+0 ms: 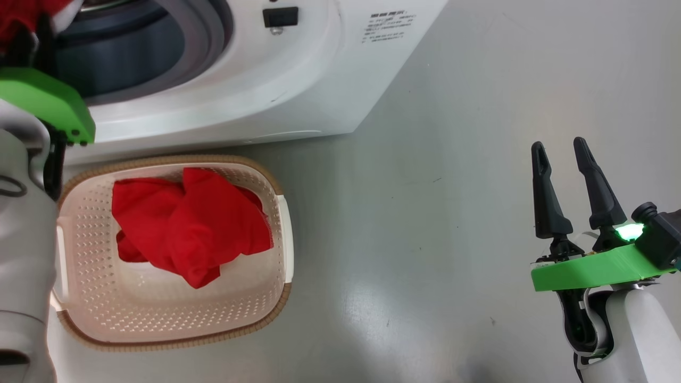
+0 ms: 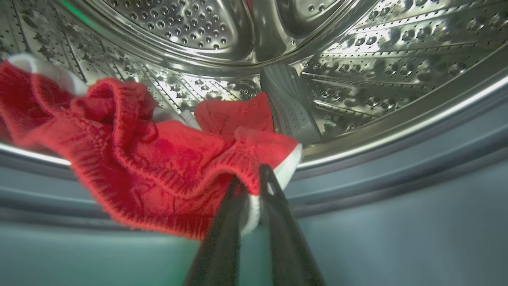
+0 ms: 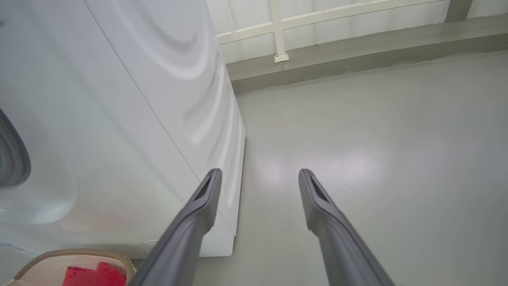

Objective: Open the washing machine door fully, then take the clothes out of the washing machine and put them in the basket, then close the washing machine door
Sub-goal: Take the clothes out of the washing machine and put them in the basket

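Red clothes [image 2: 151, 159]: bright knit, white-edged, spilling over the steel drum [image 2: 397, 59] lip, far left.
Left gripper [image 2: 250, 176]: clamped on their white edge.
Basket [image 1: 284, 223]: cream, perforated, brown-rimmed, just near of the washer [image 1: 298, 80]; crumpled red clothes inside.
Right gripper [image 1: 559, 144]: far right, spread wide, empty, above floor [image 1: 452, 213].

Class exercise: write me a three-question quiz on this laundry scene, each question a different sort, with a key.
1. True or false: the right gripper stands open above the floor.
2. What does the left gripper pinch inside the drum? A) a steel paddle B) a red garment C) a paper label
3. Fill in: a second red garment lies in the ____.
Key: 1 true; 2 B; 3 basket.
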Motion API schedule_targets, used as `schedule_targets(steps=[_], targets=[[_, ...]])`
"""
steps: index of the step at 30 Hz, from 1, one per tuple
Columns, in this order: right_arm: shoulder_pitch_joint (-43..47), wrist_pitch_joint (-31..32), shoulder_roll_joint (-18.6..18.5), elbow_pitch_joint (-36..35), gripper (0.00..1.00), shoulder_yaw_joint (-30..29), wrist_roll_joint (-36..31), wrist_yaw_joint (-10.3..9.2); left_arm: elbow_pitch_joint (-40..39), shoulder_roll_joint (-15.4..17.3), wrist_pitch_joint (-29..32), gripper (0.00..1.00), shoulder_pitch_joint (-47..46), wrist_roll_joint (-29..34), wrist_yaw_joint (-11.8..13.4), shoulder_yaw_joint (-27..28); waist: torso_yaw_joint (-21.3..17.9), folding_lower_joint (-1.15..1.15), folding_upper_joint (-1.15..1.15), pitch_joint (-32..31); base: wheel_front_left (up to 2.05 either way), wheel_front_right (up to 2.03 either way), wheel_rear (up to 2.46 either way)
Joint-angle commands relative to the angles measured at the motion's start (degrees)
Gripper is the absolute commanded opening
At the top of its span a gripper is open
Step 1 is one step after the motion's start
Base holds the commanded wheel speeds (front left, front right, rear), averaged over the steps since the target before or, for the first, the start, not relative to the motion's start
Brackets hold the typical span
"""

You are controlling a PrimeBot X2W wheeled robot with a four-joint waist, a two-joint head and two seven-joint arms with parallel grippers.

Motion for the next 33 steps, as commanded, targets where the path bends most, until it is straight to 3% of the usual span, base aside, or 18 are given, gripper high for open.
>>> schedule_targets(steps=[1, 16, 26, 33], targets=[[-0.2, -0.4, 0.1, -1.3, 1.0, 1.3, 0.3, 0.37, -2.6, 2.7, -0.3, 0.0, 0.4, -0.3, 0.0, 0.7, 0.1, 0.0, 0.0, -0.4, 0.0, 0.0, 0.0], [1.7, -0.4, 0.1, -1.2, 1.0, 0.3, -1.0, 0.37, -26.1, -0.1, -0.3, 0.0, 13.4, -3.1, -0.1, 7.1, 2.7, 0.0, 0.0, -4.7, 0.0, 0.0, 0.0], [3.2, -0.4, 0.1, -1.2, 1.0, 0.0, -1.8, 0.37, -45.2, -4.9, -0.3, 0.0, 25.1, -1.7, -0.1, 13.1, 4.8, 0.0, 0.0, -7.2, 0.0, 0.0, 0.0], [3.7, -0.4, 0.1, -1.2, 1.0, 0.2, -2.0, 0.37, -57.8, -7.5, -0.3, 0.0, 31.4, -1.3, -0.1, 13.4, 5.6, 0.0, 0.0, -7.7, 0.0, 0.0, 0.0]])
